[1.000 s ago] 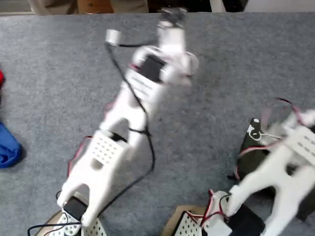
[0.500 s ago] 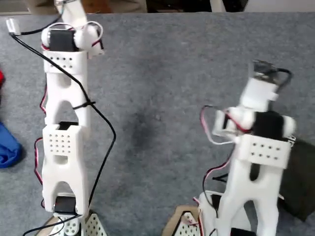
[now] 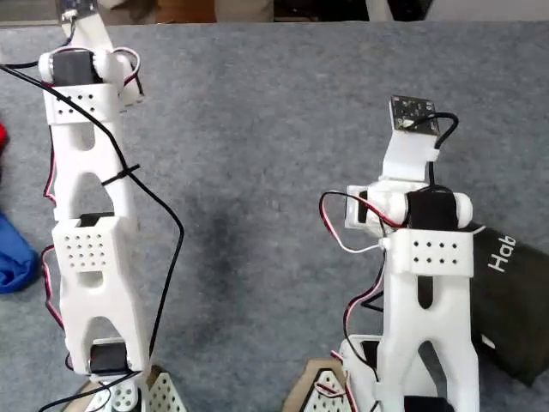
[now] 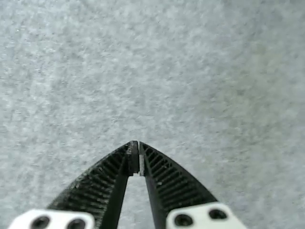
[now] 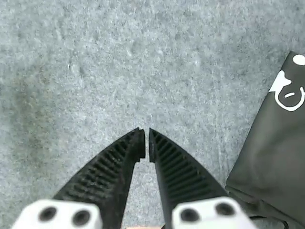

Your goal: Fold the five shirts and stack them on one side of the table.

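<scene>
We judge the task far from done: one black shirt [image 3: 508, 296], seemingly folded, lies at the counter's [image 3: 257, 129] right edge, a crumpled blue shirt [image 3: 12, 257] waits far left, and the left end effector [image 4: 134, 158] and right end effector [image 5: 147, 143] are pinched narrow, holding nothing.

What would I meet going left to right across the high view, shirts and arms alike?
blue shirt → left arm → right arm → black shirt
</scene>
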`<state>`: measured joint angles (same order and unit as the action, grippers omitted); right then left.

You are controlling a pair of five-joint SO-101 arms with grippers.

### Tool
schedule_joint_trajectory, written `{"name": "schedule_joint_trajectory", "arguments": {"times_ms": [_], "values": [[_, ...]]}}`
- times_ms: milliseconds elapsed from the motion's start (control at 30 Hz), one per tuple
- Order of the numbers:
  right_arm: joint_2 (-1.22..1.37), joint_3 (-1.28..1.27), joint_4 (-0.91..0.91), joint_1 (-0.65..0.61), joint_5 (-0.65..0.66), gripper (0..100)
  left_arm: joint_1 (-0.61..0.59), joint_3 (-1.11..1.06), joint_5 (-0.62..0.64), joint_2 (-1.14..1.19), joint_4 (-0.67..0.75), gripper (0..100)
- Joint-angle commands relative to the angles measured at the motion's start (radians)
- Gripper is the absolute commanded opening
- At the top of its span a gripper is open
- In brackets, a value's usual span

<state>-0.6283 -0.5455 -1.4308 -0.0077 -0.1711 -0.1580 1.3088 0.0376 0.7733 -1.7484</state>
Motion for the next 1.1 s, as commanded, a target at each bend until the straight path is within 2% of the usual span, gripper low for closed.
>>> {"name": "schedule_joint_trajectory", "arguments": {"times_ms": [0,267,367,600,833,933,1067], "values": [[0.018,0.004,0.018,-0.016,0.006,3.0,-0.044,-0.009,-0.058,-0.059,-0.014,2],[0.088,0.005,0.069,-0.035,0.069,3.0,-0.252,-0.003,-0.149,-0.059,-0.014,2],[0.091,0.008,0.078,-0.102,0.100,3.0,-0.368,-0.002,-0.187,-0.059,-0.014,3],[0.094,0.018,0.181,-0.274,0.143,3.0,-0.692,0.000,-0.255,-0.150,-0.014,10],[0.183,0.021,0.242,-0.315,0.161,3.0,-0.980,-0.009,-0.382,-0.240,-0.011,13],[0.268,0.024,0.249,-0.328,0.158,3.0,-1.059,-0.009,-0.425,-0.196,-0.009,13],[0.354,0.051,0.247,-0.371,0.157,3.0,-1.080,0.000,-0.466,-0.056,0.000,13]]}}
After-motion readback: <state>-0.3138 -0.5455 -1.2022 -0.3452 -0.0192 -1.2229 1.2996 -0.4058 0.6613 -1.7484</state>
